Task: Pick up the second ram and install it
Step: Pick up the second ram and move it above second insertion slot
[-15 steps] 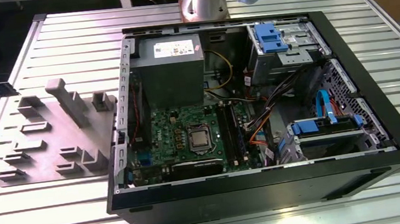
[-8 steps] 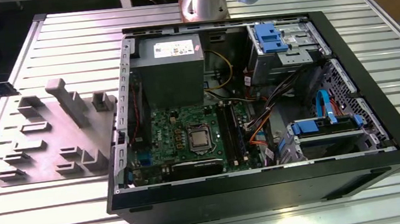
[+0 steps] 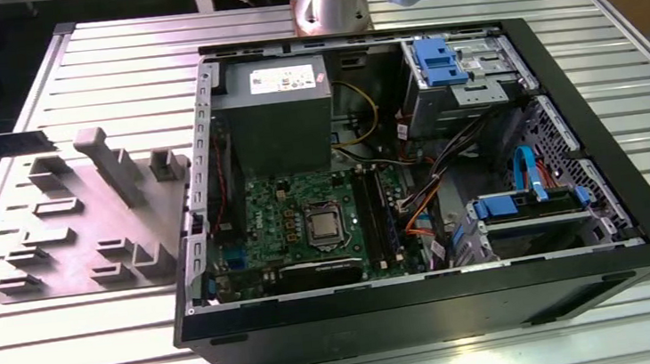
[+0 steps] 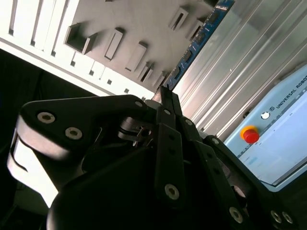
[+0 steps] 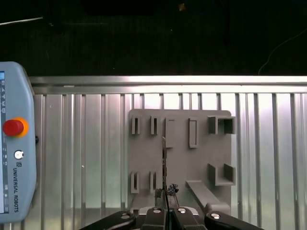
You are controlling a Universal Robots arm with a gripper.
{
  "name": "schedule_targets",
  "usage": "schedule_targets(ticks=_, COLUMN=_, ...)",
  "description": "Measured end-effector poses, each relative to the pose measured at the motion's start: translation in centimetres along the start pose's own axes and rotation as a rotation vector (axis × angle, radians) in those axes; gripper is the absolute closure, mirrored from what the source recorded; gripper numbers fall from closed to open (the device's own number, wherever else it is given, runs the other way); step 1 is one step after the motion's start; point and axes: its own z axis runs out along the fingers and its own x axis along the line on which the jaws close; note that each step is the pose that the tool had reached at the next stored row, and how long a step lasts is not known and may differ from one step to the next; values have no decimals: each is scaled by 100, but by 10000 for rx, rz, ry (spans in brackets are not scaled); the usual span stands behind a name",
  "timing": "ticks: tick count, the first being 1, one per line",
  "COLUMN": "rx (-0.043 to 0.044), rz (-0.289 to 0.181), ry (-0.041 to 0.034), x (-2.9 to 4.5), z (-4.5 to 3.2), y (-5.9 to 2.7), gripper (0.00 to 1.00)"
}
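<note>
Dark blue second ram (image 4: 194, 45) is pinched by one end between the closed black fingers of my tool (image 4: 160, 93), held in the air. In the first wrist view I see the stick edge-on, a thin line over the grey fixture (image 5: 180, 167) with its blocks and slots. In the exterior view it hangs at the exterior view's left, past the fixture and well apart from the open computer case (image 3: 433, 310) on the bench (image 3: 109, 51). Inside the case, loose cables (image 3: 417, 204) run just beside the green board (image 3: 302, 197). A pale blue control pendant (image 5: 17, 143) lies near the fixture.
</note>
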Motion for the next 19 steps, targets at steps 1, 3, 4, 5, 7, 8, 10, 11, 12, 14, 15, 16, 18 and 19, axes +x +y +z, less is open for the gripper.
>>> schedule_targets(ticks=1, rx=-2, rz=0, ry=-1, x=-1, z=-2, y=-32, gripper=89)
schedule_targets(ticks=3, rx=0, rz=-5, ry=-11, x=-2, z=-3, y=-90, gripper=89)
schedule_targets(ticks=4, rx=0, rz=-7, ry=-15, x=-3, z=-4, y=-119, gripper=89)
schedule_targets(ticks=5, rx=-1, rz=-9, ry=-18, x=-4, z=-4, y=-148, gripper=89)
schedule_targets(ticks=7, rx=-2, rz=-9, ry=-20, x=-5, z=-7, y=-210, gripper=89)
schedule_targets(ticks=8, rx=-2, rz=-11, ry=-23, x=-6, z=-7, y=-248, gripper=89)
schedule_targets(ticks=10, rx=-6, rz=-12, ry=-24, x=-8, z=-10, y=-323, gripper=89)
schedule_targets(ticks=11, rx=-9, rz=-13, ry=-24, x=-9, z=-12, y=-364, gripper=89)
schedule_targets(ticks=12, rx=-11, rz=-13, ry=-25, x=-10, z=-13, y=-408, gripper=89)
schedule_targets(ticks=14, rx=-19, rz=-14, ry=-26, x=-12, z=-16, y=-501, gripper=89)
schedule_targets(ticks=15, rx=-22, rz=-14, ry=-26, x=-13, z=-17, y=-545, gripper=89)
schedule_targets(ticks=16, rx=-26, rz=-16, ry=-27, x=-14, z=-18, y=-590, gripper=89)
schedule_targets(ticks=18, rx=-32, rz=-16, ry=-29, x=-16, z=-20, y=-677, gripper=89)
schedule_targets(ticks=19, rx=-37, rz=-15, ry=-27, x=-17, z=-23, y=-722, gripper=89)
